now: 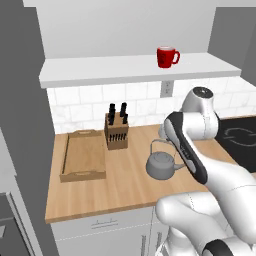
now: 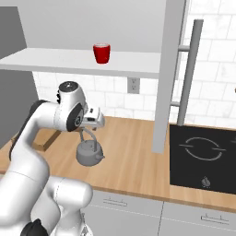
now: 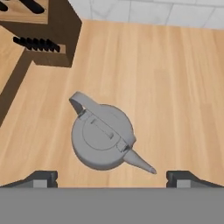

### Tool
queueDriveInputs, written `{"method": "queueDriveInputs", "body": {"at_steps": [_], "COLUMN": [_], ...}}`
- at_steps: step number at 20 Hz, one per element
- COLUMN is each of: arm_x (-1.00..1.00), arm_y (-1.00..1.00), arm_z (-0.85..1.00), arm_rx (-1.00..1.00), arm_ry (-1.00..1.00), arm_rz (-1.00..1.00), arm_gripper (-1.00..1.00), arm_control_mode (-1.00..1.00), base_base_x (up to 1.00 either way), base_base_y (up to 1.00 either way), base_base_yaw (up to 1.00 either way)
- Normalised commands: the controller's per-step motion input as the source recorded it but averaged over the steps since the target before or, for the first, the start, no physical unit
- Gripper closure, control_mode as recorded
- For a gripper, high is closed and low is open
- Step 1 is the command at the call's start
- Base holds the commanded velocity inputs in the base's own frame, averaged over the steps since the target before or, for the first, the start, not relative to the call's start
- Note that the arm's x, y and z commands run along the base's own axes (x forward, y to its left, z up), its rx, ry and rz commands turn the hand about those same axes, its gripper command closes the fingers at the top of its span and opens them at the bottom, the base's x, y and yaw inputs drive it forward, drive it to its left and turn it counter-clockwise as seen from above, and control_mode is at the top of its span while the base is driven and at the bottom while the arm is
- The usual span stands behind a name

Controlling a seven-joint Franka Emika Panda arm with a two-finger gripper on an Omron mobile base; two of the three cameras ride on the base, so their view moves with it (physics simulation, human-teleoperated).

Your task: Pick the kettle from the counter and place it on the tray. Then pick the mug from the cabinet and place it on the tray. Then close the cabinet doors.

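Note:
The grey kettle (image 1: 161,164) (image 2: 90,153) stands upright on the wooden counter (image 1: 125,190), to the right of the tray (image 1: 84,155). In the hand view my gripper (image 3: 113,178) is open, looking down on the kettle (image 3: 103,138), with its wide-set fingertips (image 3: 41,177) level with the kettle's near edge and nothing between them. The kettle's spout points toward the lower right of that view. In the right base view the hand hangs just above the kettle's wire handle. The red mug (image 1: 167,56) (image 2: 102,52) sits on the cabinet floor (image 1: 100,72). A cabinet door (image 2: 168,69) stands open, showing its bar handle (image 2: 189,69).
A knife block (image 1: 116,127) (image 3: 39,30) stands between the tray and the kettle, close to the wall. A black cooktop (image 2: 203,159) lies to the right. The other open door (image 1: 20,125) rises at the left. My own arm hides part of the counter right of the kettle.

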Motion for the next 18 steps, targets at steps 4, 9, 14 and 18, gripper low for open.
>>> {"method": "queueDriveInputs", "body": {"at_steps": [4,9,14,18], "arm_x": [0.31,0.15,-0.02,0.02], "arm_y": [-0.11,-0.03,0.00,0.00], "arm_z": [-0.06,-0.13,-0.21,-0.18], "arm_rx": [0.00,0.00,0.00,0.00], "arm_ry": [0.04,0.03,0.00,0.00], "arm_rz": [0.01,0.04,0.12,0.08], "arm_gripper": [-1.00,-1.00,-1.00,-1.00], "arm_control_mode": [-1.00,-1.00,-1.00,-1.00], "base_base_x": [0.00,0.00,0.00,0.00], "base_base_y": [0.00,0.00,0.00,0.00], "base_base_yaw": [0.00,0.00,0.00,0.00]}}
